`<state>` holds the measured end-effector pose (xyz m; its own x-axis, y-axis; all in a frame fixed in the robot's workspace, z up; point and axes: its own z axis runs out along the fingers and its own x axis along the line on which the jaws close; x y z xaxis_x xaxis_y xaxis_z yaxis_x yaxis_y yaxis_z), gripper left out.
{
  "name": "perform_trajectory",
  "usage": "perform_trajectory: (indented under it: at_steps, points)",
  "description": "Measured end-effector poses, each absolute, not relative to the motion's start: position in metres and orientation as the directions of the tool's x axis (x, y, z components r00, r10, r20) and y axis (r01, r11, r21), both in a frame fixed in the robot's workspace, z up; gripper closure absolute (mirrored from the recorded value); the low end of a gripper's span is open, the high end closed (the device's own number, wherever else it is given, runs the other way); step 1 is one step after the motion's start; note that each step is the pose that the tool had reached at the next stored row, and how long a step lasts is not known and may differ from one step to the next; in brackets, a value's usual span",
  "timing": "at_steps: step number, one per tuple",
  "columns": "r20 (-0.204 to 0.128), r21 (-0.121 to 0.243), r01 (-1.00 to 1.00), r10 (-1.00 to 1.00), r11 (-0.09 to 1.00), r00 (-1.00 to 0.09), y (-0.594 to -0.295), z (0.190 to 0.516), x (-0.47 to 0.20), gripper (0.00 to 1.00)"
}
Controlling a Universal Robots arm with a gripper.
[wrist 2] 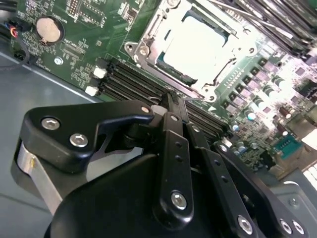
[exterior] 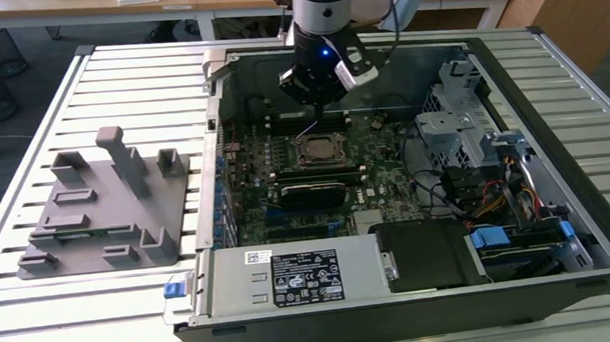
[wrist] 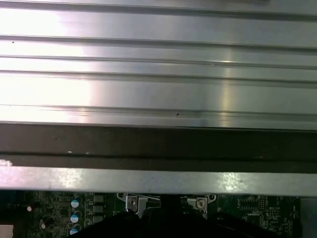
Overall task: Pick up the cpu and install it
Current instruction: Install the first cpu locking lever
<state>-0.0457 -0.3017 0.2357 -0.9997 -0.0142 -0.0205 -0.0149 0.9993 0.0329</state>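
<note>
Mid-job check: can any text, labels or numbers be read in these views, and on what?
On the power supply, the black label: print too small to read.
The white sticker above it: unreadable.
The motherboard markings in the second wrist view: too blurred to read.
Nothing legible.

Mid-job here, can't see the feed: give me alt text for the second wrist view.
The cpu sits in its metal socket frame on the green motherboard, its pale top bright with glare. The black gripper fills the foreground, its tip above the memory slots beside the socket, apart from the cpu.
</note>
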Motion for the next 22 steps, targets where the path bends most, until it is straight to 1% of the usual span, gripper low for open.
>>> perform_trajectory:
  at_steps: [22]
  points:
    - [-0.019, 0.033, -0.016, -0.015, 0.999, -1.0, -0.3, 0.212, -0.032, 0.89]
